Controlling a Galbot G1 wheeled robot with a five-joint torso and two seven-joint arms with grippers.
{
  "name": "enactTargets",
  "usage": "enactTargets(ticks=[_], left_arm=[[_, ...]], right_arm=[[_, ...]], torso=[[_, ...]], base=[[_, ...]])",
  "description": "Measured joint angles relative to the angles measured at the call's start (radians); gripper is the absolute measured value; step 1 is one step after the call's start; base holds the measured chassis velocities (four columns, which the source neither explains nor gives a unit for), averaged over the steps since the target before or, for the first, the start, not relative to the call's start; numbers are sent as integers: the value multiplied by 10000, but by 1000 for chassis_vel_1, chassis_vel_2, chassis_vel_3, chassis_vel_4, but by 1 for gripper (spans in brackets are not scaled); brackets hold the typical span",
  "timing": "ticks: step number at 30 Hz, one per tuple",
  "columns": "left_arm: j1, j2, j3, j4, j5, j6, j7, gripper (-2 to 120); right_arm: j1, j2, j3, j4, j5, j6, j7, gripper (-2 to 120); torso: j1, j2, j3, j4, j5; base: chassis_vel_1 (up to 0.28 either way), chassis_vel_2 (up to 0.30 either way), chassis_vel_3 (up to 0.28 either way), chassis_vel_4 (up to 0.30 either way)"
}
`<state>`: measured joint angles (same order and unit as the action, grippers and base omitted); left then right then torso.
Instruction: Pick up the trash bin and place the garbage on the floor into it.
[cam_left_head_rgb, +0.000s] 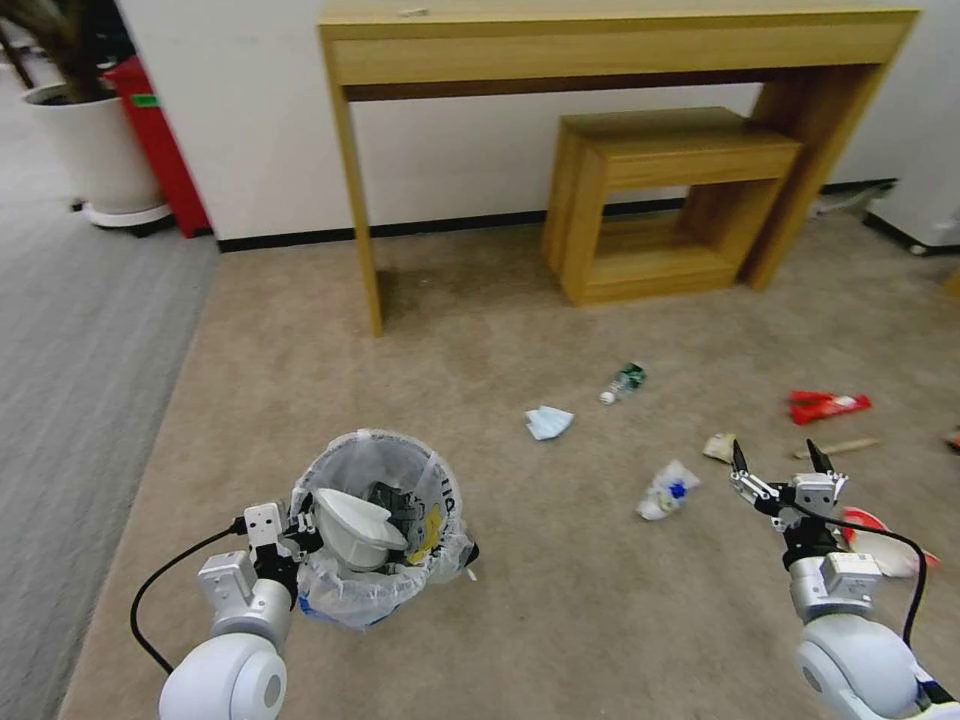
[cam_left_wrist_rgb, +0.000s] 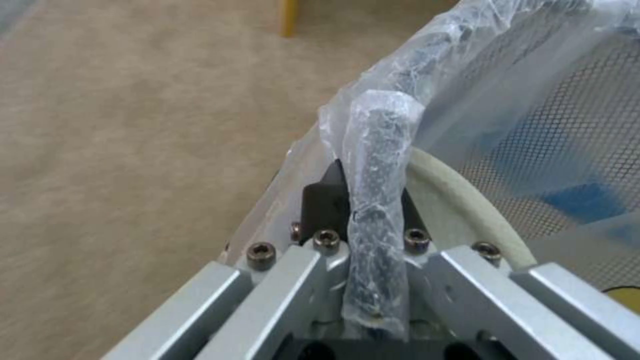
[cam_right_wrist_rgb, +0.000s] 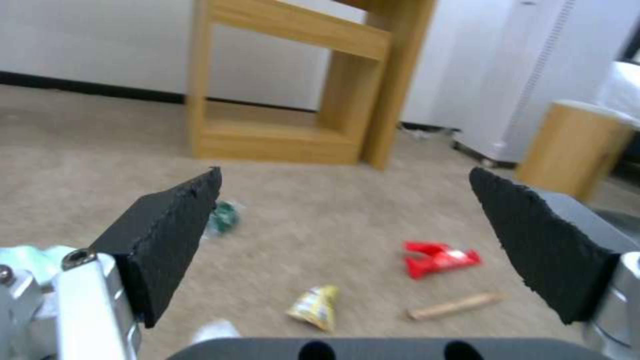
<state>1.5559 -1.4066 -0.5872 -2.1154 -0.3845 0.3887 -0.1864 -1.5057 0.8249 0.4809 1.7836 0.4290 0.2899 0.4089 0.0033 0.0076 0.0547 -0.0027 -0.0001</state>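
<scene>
On the beige carpet, we hold the trash bin while our free hand goes for the litter.

Our left gripper (cam_left_head_rgb: 300, 530) is clamped on the bagged rim of the trash bin (cam_left_head_rgb: 385, 520), which sits low toward the near left of the floor (cam_left_head_rgb: 500, 330) with a white slipper (cam_left_head_rgb: 355, 520) already inside. Our right gripper (cam_left_head_rgb: 778, 468) hangs spread wide and empty above the litter at the near right: a yellow wrapper (cam_right_wrist_rgb: 315, 307), a wooden stick (cam_right_wrist_rgb: 453, 306) and a red packet (cam_right_wrist_rgb: 440, 257) lie just ahead, a crumpled white plastic bag to its left. We judge it best to pick one piece, centre it between the pads, drop straight down and close low against the pile, keeping the bin level.
</scene>
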Motion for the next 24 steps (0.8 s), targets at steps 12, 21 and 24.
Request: enactTargets(ticks=[12,21,24], left_arm=[[-33,-23,-17,-16,-284,-12,-137,1],[2,-43,-23,-69,-333,-79,-136,1],[5,-43,-25,-80,-356,-90,-135,1]], right_arm=[[48,9,-47,-32,-32,33,-141,94],[28,45,-31,-1,-57,12,-179,87],[28,55,-26,0,-76,11,-182,86]], torso=[[0,0,0,6,0],[-1,0,-1,4,1],[-1,1,-1,3,1]], base=[[-28,-29,-25,-29],[0,0,0,0],[-28,39,27,-19]])
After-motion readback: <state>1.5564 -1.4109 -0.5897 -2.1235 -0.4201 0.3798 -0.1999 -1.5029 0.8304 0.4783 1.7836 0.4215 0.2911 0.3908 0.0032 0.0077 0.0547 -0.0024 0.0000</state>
